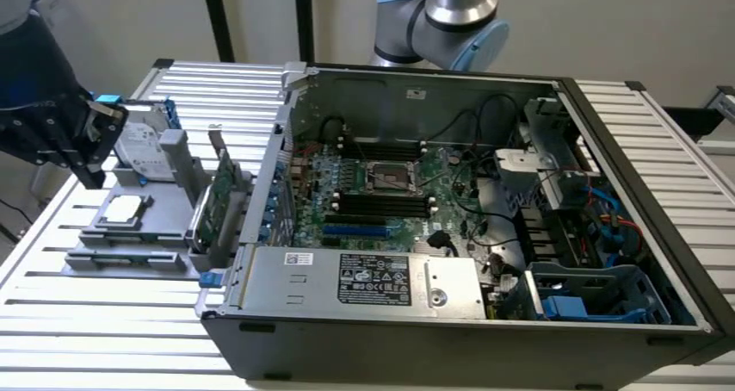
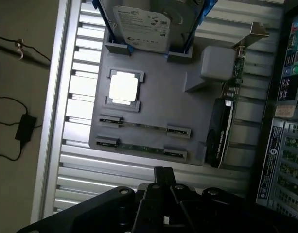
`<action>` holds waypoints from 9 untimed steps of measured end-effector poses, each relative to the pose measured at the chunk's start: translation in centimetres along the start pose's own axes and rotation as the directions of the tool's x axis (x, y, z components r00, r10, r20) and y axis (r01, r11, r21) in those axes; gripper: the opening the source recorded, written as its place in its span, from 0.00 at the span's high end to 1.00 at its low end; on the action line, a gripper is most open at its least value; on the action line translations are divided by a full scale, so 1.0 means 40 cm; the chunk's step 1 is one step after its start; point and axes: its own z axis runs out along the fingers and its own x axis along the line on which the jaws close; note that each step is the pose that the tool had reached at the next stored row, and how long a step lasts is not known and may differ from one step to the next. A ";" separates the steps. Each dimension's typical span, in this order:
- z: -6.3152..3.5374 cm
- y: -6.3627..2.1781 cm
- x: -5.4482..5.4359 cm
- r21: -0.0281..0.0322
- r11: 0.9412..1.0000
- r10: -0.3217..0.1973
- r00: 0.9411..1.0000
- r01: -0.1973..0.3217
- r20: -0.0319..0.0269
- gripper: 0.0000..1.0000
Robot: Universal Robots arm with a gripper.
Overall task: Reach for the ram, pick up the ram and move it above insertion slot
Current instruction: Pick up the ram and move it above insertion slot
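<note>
At the exterior view's left, the gripper (image 1: 89, 180) closed tight on nothing, raised above the slatted table (image 1: 92, 322) just off the edge of the grey holder (image 1: 161, 223). Next rightward, on that holder, the ram (image 2: 140, 147) standing on its long edge in its clips beside a second like stick (image 2: 145, 127), untouched and apart from the fingertips (image 2: 162, 174) yet the nearest part to them in the wrist view, with processor (image 2: 123, 88), hard drive (image 2: 141, 26) and expansion card (image 2: 220, 133) beyond. Furthest right, inside the open computer case (image 1: 460, 356), the insertion slot (image 1: 373, 200) among parallel black strips, well apart from gripper and ram.
</note>
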 end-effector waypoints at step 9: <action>0.000 0.000 0.000 -0.001 0.987 -0.162 0.987 0.162 -0.006 0.89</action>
